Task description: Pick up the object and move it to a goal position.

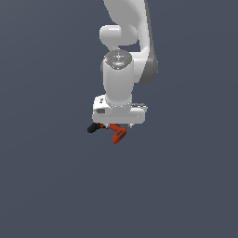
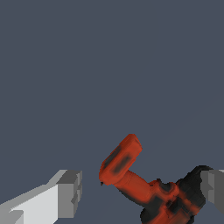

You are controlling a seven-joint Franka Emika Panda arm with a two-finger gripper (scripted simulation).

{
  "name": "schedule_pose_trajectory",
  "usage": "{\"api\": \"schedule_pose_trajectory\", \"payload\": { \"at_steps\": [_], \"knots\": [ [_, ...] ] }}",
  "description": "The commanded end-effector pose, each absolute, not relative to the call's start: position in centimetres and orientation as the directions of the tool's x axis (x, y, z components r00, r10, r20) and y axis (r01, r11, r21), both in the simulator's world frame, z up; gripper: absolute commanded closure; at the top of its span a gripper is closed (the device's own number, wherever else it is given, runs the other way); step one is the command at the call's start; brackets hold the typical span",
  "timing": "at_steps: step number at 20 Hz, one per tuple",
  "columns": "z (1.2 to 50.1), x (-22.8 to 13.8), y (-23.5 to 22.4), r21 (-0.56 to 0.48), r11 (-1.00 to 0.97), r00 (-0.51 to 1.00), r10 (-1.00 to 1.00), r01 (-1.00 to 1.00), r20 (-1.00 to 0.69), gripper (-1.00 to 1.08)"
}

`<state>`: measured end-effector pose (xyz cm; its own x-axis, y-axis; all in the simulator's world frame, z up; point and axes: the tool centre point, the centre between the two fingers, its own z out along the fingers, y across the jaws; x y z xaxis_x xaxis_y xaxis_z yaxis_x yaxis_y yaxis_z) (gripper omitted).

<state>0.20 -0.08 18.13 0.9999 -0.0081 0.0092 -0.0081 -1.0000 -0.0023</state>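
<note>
You see a plain, flat slate-grey surface filling both views, uniform and unmarked. The one thing lying on it is the small red-orange drill, its black chuck end toward the exterior view's left, its flared handle base angled out.

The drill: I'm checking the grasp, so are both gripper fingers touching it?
No. In the wrist view one finger stands clear of the drill, while the other finger meets its black end; contact there isn't plain.

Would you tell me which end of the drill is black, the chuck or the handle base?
The chuck end of the drill is black; the flared handle base is red-orange.
</note>
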Motion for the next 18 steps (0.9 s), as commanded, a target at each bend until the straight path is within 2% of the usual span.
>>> {"api": "schedule_pose_trajectory", "payload": {
  "at_steps": [1,12,18],
  "knots": [
    [18.1,0.2,-0.1,-0.002,-1.000,1.000,-0.008,-0.008,0.009,-0.60],
    [18.4,0.2,-1.2,-0.008,-1.000,1.000,-0.020,-0.020,0.014,-0.60],
    [16.6,-0.8,-3.1,-0.030,-0.993,0.994,-0.113,-0.113,0.004,-0.60]
  ]
}}
